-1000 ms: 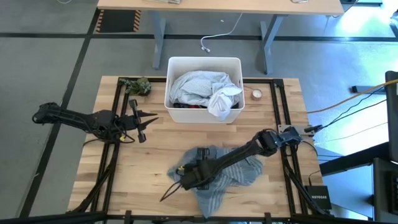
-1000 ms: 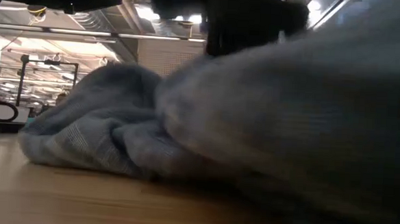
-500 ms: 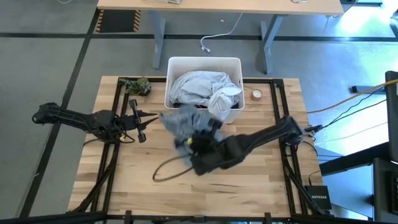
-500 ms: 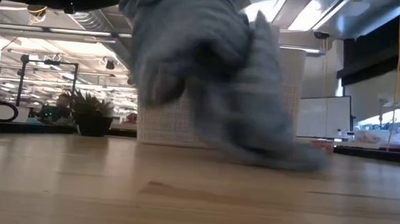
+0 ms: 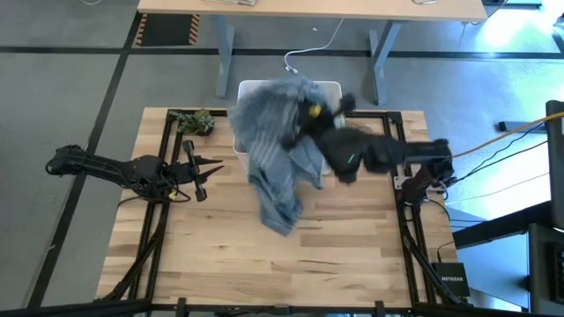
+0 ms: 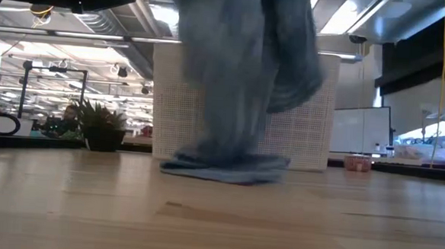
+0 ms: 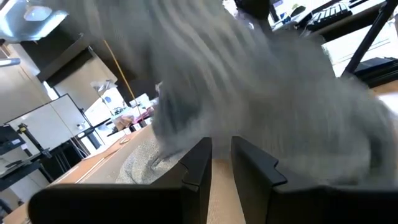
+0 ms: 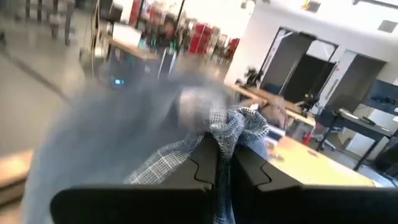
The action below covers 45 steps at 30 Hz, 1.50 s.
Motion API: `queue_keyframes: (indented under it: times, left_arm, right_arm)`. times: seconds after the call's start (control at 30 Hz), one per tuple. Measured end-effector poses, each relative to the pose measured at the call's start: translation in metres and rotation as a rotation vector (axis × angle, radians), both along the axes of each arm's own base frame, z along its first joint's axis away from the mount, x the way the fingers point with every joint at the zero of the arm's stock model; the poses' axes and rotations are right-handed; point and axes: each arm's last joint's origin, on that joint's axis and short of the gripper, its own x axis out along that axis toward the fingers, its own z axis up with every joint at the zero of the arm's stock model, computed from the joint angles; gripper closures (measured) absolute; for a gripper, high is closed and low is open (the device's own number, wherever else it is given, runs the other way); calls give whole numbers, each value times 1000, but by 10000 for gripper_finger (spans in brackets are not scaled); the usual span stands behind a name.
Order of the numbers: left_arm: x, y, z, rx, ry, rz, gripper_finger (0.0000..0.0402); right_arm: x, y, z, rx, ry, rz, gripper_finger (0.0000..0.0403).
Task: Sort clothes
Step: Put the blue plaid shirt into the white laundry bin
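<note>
My right gripper point(image 5: 304, 113) is high over the white bin point(image 5: 333, 86) at the table's far middle, shut on a blue-grey checked garment point(image 5: 273, 158). The garment drapes from the gripper down across the bin's front and onto the table. In the low view the garment point(image 6: 240, 72) hangs in front of the bin point(image 6: 314, 114). The other clothes in the bin are hidden under it. My left gripper point(image 5: 216, 165) waits at the table's left, open and empty, its fingers point(image 7: 199, 165) pointing toward the garment. My right gripper pinches a bunched fold of the garment point(image 8: 239, 127) between its two fingers; how many layers I cannot tell. The garment hangs long below the gripper, and its lower end point(image 5: 278, 216) lies on the table in front of the bin point(image 6: 224, 166).
A small potted plant stands at the table's far left, beside the bin. A small candle point(image 6: 355, 162) stands to the right of the bin. The near half of the wooden table point(image 5: 220, 264) is bare. A desk point(image 5: 308, 9) stands beyond the far edge.
My right gripper has risen from the table's near middle and swung toward the far edge, to above the bin, carrying the garment. The garment, a heap on the table before, is now drawn out long, with only its lower end on the table.
</note>
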Motion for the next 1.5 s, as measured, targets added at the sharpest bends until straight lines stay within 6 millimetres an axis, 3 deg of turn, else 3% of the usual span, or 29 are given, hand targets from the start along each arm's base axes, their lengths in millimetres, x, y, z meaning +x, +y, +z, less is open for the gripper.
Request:
queue_keyframes:
  times: [0.13,0.27,0.37,0.53,0.7,0.87,0.97,1.07,1.27,1.37,1.5]
  left_arm:
    - [0,0,0,19,4,2,345]
    - [0,0,0,21,6,2,345]
    - [0,0,0,20,6,2,345]
    - [0,0,0,19,6,2,345]
    - [0,0,0,18,6,2,345]
    - [0,0,0,18,7,2,345]
    - [0,0,0,18,7,2,345]
    - [0,0,0,12,7,1,345]
    - [0,0,0,-5,-1,-1,345]
    - [0,0,0,-1,0,0,345]
    - [0,0,1,22,2,2,345]
  right_arm:
    - [-6,-35,34,-45,-139,35,380]
    - [-5,-62,42,-62,-210,43,377]
    - [5,-80,23,-7,-159,12,366]
    - [23,-105,-27,138,-13,-81,323]
    - [23,-109,-53,293,105,-29,259]
    - [14,-75,-65,520,246,213,211]
    - [6,-42,-72,589,329,284,199]
    - [8,-4,-93,583,414,329,197]
    - [17,59,-157,496,550,422,196]
    - [23,75,-200,426,670,485,196]
    - [35,82,-251,268,855,596,196]
